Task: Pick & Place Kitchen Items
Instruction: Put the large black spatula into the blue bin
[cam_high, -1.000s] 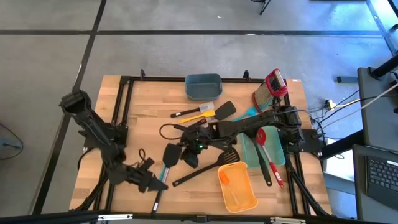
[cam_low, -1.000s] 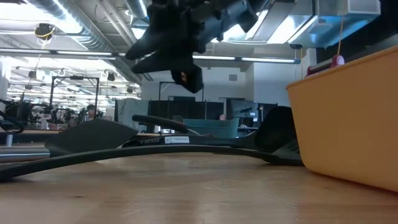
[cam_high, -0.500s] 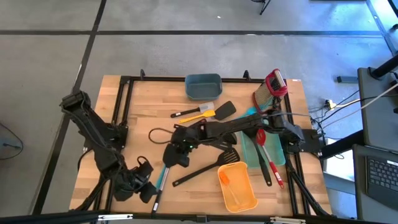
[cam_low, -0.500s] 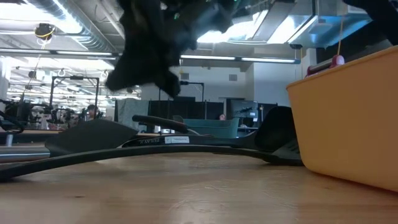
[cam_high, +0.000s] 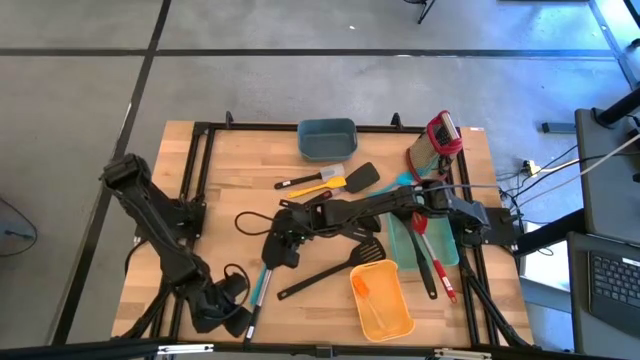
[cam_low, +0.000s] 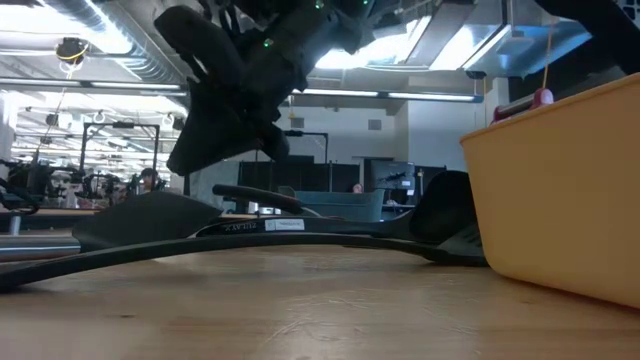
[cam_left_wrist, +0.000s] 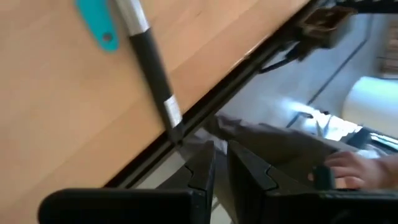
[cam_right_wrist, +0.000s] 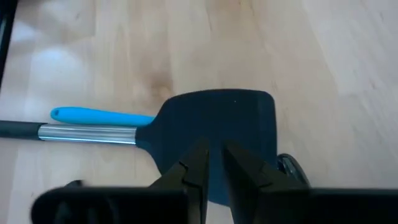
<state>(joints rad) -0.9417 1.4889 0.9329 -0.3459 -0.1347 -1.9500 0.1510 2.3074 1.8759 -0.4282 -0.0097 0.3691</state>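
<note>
Your right gripper (cam_high: 279, 247), fingers nearly closed and empty, hovers over the black turner (cam_right_wrist: 214, 134); its steel handle (cam_right_wrist: 87, 133) runs off to the left. Left gripper (cam_left_wrist: 219, 167), narrow, empty, sits over the table near its front edge (cam_left_wrist: 205, 102)

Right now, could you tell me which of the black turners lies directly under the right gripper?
The solid-bladed turner with the steel-and-black handle, beside the teal spatula; the slotted turner lies nearer the orange bin.
</note>
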